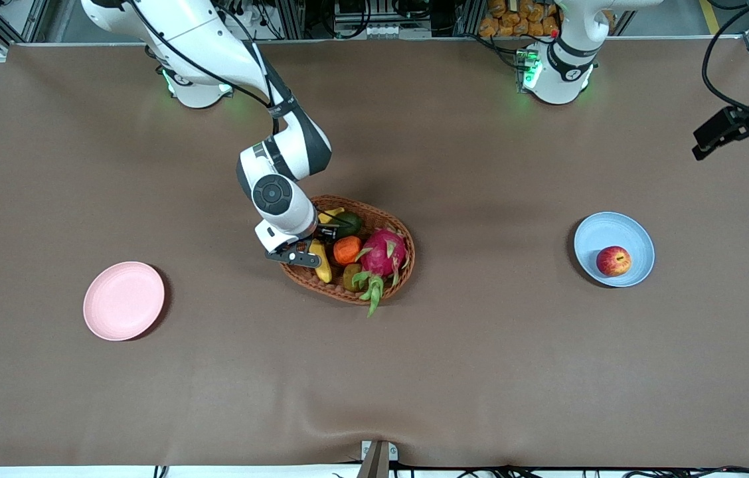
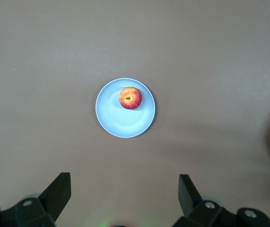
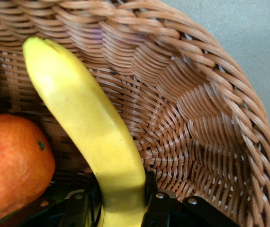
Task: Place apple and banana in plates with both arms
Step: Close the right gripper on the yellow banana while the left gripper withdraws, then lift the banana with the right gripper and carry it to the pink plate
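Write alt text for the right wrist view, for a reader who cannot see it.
Close-up of the right gripper shut on a yellow banana that lies inside a brown wicker basket. An orange tangerine sits beside the banana, and a strip of grey-looking table shows past the basket's rim.
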